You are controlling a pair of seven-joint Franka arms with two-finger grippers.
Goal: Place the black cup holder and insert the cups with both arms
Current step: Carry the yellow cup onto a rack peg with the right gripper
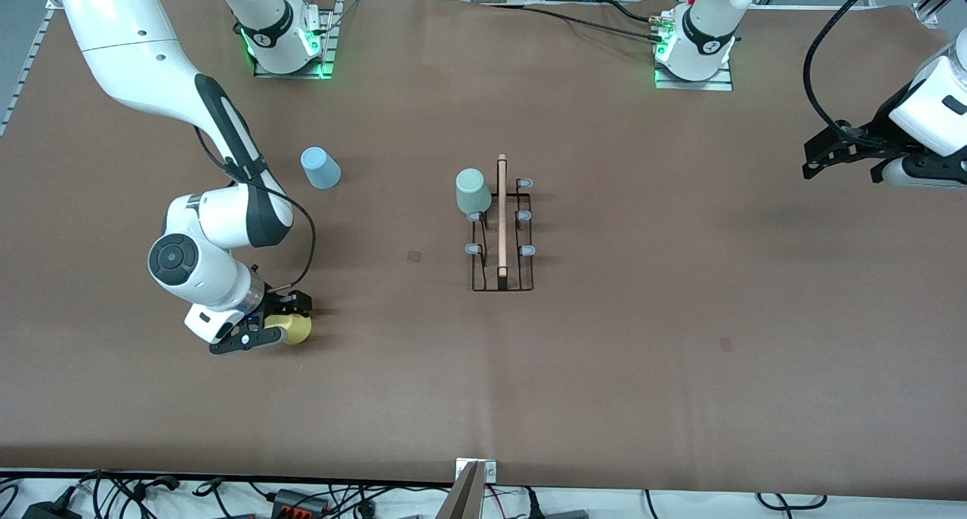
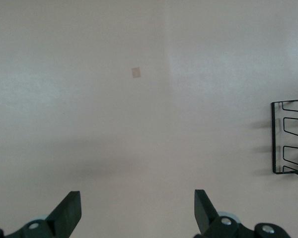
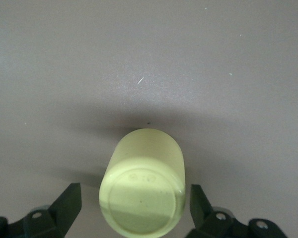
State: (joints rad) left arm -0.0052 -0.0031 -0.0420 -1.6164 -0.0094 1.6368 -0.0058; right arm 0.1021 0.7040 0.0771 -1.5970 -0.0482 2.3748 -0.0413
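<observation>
The black cup holder (image 1: pixel 502 236) stands at the table's middle, with its wooden rod handle along the top. A mint green cup (image 1: pixel 472 190) sits on one prong, at the holder's end farther from the front camera. A light blue cup (image 1: pixel 320 168) stands upside down toward the right arm's end. My right gripper (image 1: pixel 281 324) is open around the yellow cup (image 1: pixel 297 329). In the right wrist view the cup (image 3: pixel 141 183) shows its base, with a gap to each finger (image 3: pixel 68 204). My left gripper (image 1: pixel 842 168) is open and empty over the left arm's end, and the arm waits.
The left wrist view shows its gripper (image 2: pixel 137 210) over bare brown table, with the holder's base (image 2: pixel 289 139) at the picture's edge. Small tape marks (image 1: pixel 414 255) lie on the table. Cables run along the front edge.
</observation>
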